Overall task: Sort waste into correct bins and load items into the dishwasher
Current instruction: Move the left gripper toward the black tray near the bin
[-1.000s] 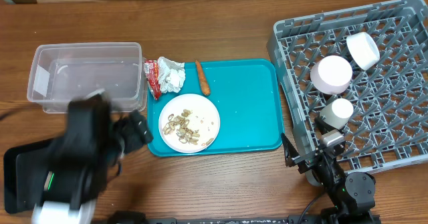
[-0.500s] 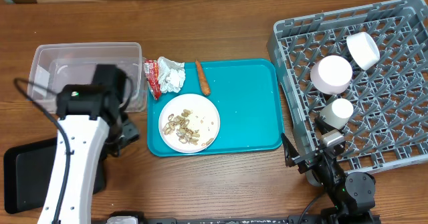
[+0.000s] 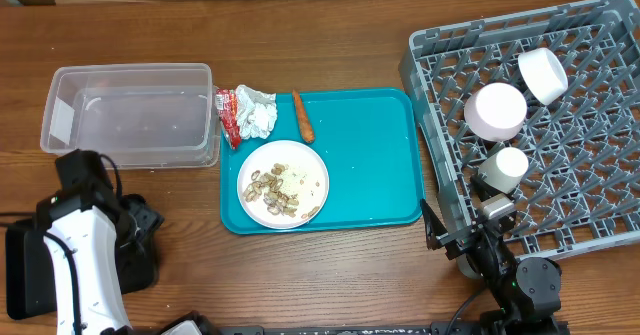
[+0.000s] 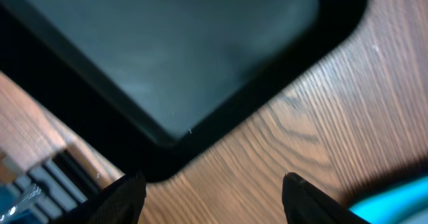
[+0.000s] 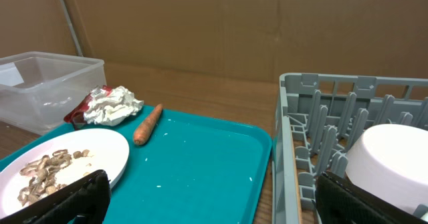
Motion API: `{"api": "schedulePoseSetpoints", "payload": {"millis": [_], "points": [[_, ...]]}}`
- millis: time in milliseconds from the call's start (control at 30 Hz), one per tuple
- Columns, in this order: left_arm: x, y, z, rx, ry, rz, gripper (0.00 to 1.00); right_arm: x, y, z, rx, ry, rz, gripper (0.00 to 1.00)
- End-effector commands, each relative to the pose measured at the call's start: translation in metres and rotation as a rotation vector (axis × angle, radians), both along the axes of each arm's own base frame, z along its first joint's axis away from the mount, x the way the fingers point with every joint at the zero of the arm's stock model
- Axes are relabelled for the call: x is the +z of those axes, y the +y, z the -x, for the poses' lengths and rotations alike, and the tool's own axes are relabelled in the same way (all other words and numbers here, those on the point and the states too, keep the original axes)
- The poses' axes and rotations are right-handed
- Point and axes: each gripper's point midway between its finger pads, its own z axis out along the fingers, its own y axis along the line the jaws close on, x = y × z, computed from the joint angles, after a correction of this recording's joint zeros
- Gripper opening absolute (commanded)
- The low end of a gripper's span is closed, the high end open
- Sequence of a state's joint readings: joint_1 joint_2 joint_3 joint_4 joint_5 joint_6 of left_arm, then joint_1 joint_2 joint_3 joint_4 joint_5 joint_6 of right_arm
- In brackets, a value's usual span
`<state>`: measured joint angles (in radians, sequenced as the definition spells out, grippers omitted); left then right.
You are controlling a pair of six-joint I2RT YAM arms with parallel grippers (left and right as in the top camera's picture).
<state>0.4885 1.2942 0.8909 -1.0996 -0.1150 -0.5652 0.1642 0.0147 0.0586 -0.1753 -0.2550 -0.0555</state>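
While left end effector (image 4: 212,192) seems open, black tray (image 4: 167,50) lies close.

We note the black tray (image 4: 167,43), one rounded corner showing, filling the far left and lying on the wood-grain table (image 4: 287,137). The left gripper (image 4: 210,204) hangs over bare wood, fingertips (image 4: 124,200) apart, nothing between them. A teal edge (image 4: 394,200) shows near right.
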Motion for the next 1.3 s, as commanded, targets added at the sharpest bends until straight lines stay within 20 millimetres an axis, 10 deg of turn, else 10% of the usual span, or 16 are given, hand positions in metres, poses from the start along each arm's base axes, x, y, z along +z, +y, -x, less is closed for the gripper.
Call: {"api": "schedulePoseSetpoints", "payload": {"millis": [0, 200, 300, 467, 733, 1267], "points": [[-0.013, 0.006, 0.007, -0.005, -0.004, 0.008, 0.66, 0.002, -0.001, 0.000, -0.004, -0.011, -0.005, 1.00], [-0.030, 0.027, 0.021, 0.131, 0.027, -0.120, 0.13, 0.002, -0.001, 0.000, -0.004, -0.011, -0.005, 1.00], [-0.044, 0.027, 0.025, 0.187, 0.012, -0.137, 0.05, 0.002, -0.001, 0.000, -0.004, -0.011, -0.006, 1.00], [-0.058, 0.027, 0.026, 0.243, -0.015, -0.148, 0.04, 0.002, -0.001, 0.000, -0.004, -0.011, -0.006, 1.00], [-0.054, 0.000, -0.044, -0.072, -0.292, 0.018, 0.04, 0.002, -0.001, 0.000, -0.004, -0.011, -0.005, 1.00], [-0.062, -0.043, -0.100, -0.304, -0.403, 0.066, 0.04, 0.002, -0.001, 0.000, -0.004, -0.011, -0.005, 1.00]]}}
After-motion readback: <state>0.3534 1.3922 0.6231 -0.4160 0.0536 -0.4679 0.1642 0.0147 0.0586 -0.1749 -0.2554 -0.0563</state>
